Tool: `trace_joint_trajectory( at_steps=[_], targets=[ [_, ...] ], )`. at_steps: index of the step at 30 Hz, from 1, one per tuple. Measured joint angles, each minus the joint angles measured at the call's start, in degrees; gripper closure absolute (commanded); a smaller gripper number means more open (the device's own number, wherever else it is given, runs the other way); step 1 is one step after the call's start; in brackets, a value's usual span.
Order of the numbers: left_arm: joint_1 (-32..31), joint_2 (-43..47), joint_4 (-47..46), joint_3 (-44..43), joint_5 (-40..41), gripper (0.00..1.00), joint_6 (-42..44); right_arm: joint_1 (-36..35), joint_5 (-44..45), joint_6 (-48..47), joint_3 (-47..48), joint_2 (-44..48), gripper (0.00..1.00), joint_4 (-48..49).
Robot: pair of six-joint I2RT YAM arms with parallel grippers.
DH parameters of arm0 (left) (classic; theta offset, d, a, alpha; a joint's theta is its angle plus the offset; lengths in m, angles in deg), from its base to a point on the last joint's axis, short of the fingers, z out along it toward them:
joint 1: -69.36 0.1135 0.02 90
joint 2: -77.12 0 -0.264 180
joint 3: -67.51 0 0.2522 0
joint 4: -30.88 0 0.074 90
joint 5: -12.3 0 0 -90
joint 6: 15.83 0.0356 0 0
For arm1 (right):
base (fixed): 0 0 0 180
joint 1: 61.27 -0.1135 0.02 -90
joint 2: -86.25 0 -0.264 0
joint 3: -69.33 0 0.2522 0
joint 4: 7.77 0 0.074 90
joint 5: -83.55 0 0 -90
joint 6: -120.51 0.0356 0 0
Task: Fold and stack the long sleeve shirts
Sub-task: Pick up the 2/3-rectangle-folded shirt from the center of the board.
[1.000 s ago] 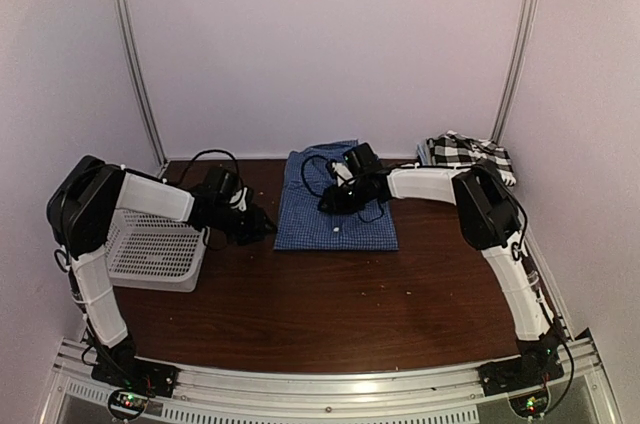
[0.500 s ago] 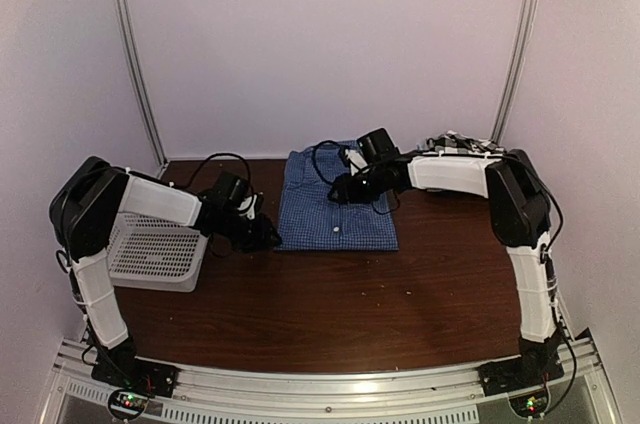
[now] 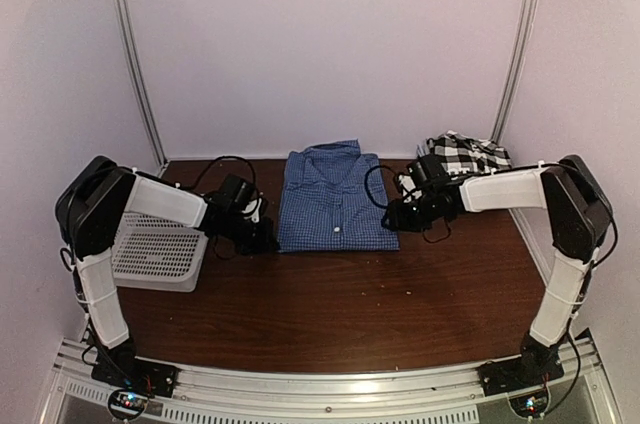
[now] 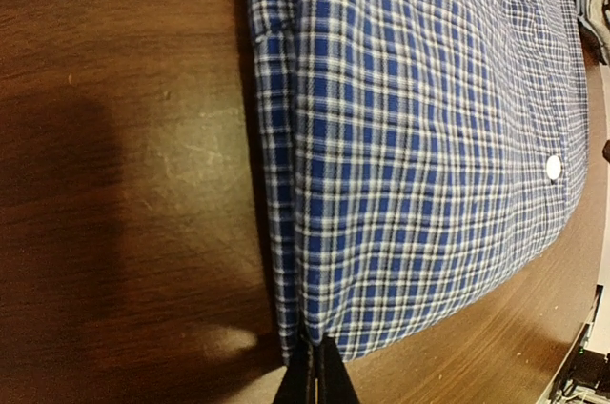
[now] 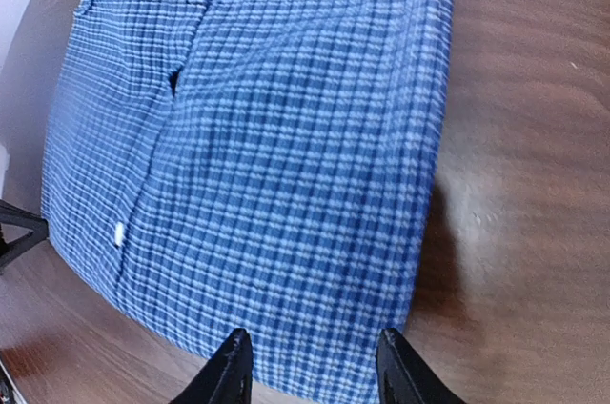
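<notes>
Fingertips (image 4: 326, 383) of the left end effector (image 4: 312, 377) pinch the blue shirt (image 4: 429, 137); the right end effector (image 5: 310, 368) gapes above it.

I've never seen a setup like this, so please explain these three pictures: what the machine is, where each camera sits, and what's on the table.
This is a robot with two arms bolted at the near edge of a brown table, each ending in a two-finger gripper. The wide picture comes from a fixed camera above and behind the arms. The two close-ups come from cameras on the wrists, looking past each arm's own fingers. In the middle lies a folded blue checked shirt. A black-and-white checked shirt sits folded on a stack at the far right, and a white mesh basket stands at the left. The left gripper is closed at the blue shirt's left edge and seems to pinch it. The right gripper is open at the shirt's right edge, holding nothing.
</notes>
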Motion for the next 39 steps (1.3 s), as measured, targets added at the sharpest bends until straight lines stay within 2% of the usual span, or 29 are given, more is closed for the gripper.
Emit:
trace_joint_trajectory(
  at_steps=[6, 11, 13, 21, 29, 37, 39],
  targets=[
    [-0.2, 0.1, 0.3, 0.3, 0.4, 1.00, -0.3, 0.0, 1.9, 1.0, -10.8, 7.5, 0.53, 1.6],
    [-0.3, 0.8, 0.2, 1.1, 0.8, 1.00, -0.6, 0.0, 1.9, 1.9, -15.3, 8.9, 0.54, 4.0],
    [-0.3, 0.8, 0.2, 1.2, 0.8, 1.00, -0.6, 0.0, 1.7, 2.1, -16.2, 8.9, 0.55, 4.5],
    [-0.4, 0.9, 0.2, 1.2, 0.9, 1.00, -0.6, 0.0, 0.5, 2.7, -16.7, 6.7, 0.68, 8.1],
    [-0.5, 0.9, 0.3, 1.2, 1.0, 1.00, -0.6, -0.4, 0.2, 3.4, -16.9, 4.7, 0.72, 10.2],
    [-0.6, 1.1, 1.0, 1.2, 1.0, 1.00, -0.5, -0.9, 0.2, 3.8, -16.9, 3.9, 0.99, 11.4],
    [-0.9, 1.2, 1.6, 1.1, 1.0, 1.00, -0.2, -1.0, 0.2, 4.0, -16.9, 4.0, 1.00, 11.2]
  ],
)
